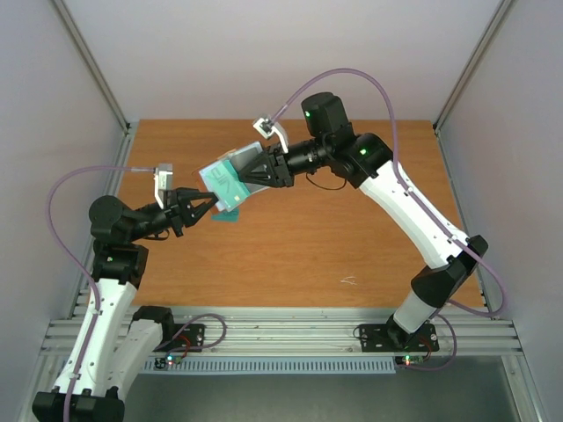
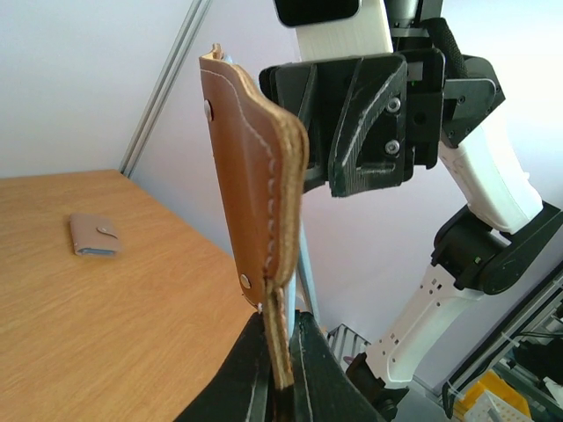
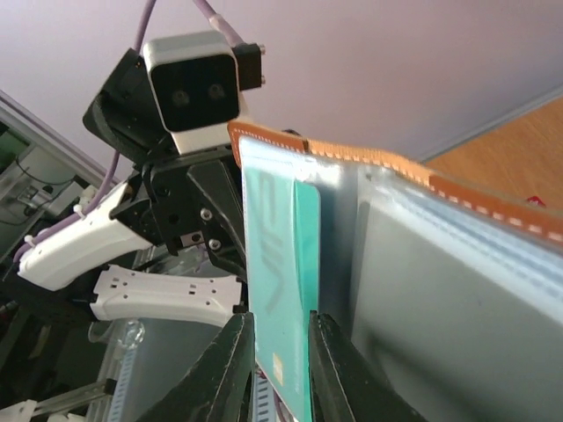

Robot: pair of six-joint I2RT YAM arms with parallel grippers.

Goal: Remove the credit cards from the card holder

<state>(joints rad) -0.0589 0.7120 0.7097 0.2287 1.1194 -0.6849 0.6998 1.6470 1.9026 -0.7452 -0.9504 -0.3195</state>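
Note:
The card holder (image 2: 251, 176) is tan-brown stitched leather with clear plastic pockets (image 3: 440, 290). It is held upright in the air above the table's left middle (image 1: 237, 163). My left gripper (image 2: 280, 369) (image 1: 209, 204) is shut on its lower edge. A teal-green credit card (image 3: 277, 264) (image 1: 220, 183) sticks out of a pocket. My right gripper (image 3: 281, 352) (image 1: 249, 173) reaches in from the right. Its fingers stand a little apart on either side of that card, with the card between them. Any other credit cards are hidden.
A small taupe wallet (image 2: 93, 236) with a snap tab lies flat on the wooden table (image 1: 352, 246). A flat teal-green piece (image 1: 227, 215) lies on the table under the held holder. Grey walls close in both sides.

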